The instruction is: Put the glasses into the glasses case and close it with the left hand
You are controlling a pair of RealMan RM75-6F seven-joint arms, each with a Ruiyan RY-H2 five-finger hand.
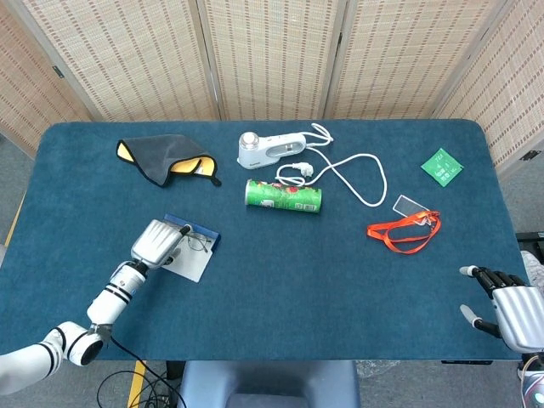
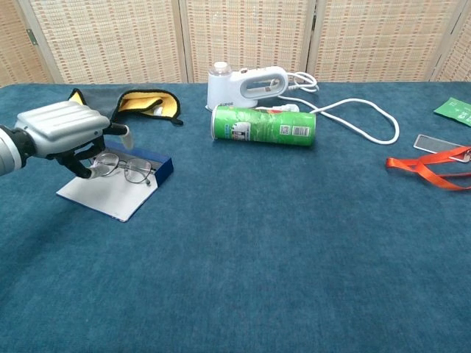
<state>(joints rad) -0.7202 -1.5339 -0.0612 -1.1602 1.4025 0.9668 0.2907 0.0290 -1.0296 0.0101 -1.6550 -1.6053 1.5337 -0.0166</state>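
The thin-rimmed glasses lie in the open glasses case, a shallow blue tray with a white lid flap spread flat in front of it. My left hand hovers just left of the glasses, over the case's left end. Its thumb sticks out and its fingers hang down close to the left lens, gripping nothing. My right hand rests off the table's near right corner with its fingers spread and empty; only the head view shows it.
A green can lies on its side mid-table, with a white appliance and its cord behind. A dark cloth with yellow lining lies behind the case. An orange lanyard is at the right.
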